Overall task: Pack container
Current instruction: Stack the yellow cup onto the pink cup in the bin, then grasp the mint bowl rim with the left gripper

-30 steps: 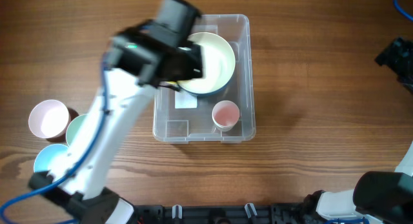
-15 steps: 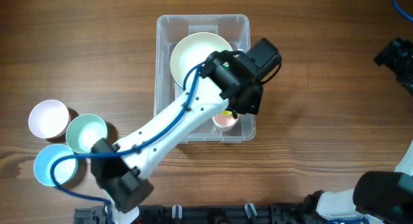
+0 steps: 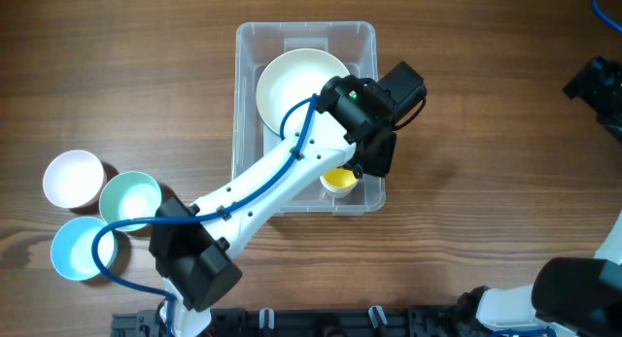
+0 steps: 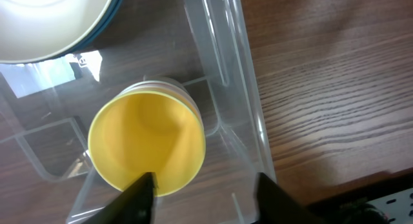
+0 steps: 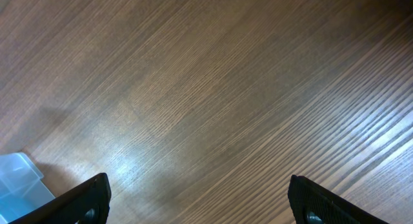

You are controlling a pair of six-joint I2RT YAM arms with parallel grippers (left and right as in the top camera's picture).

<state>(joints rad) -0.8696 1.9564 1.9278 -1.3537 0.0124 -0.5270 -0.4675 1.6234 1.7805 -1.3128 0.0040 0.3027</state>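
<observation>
Wooden table (image 3: 486, 230) bears the container (image 3: 306, 28); left gripper (image 4: 206, 185) hangs spread above the yellow cup (image 4: 145, 137). It should rise straight, without catching the rim.

Bowl (image 3: 292, 80) and yellow cup (image 3: 339, 181) crowd container (image 3: 306, 27), clear gap beside cup

right pincer (image 5: 203, 199) spread wide above wooden table (image 5: 213, 88).
</observation>
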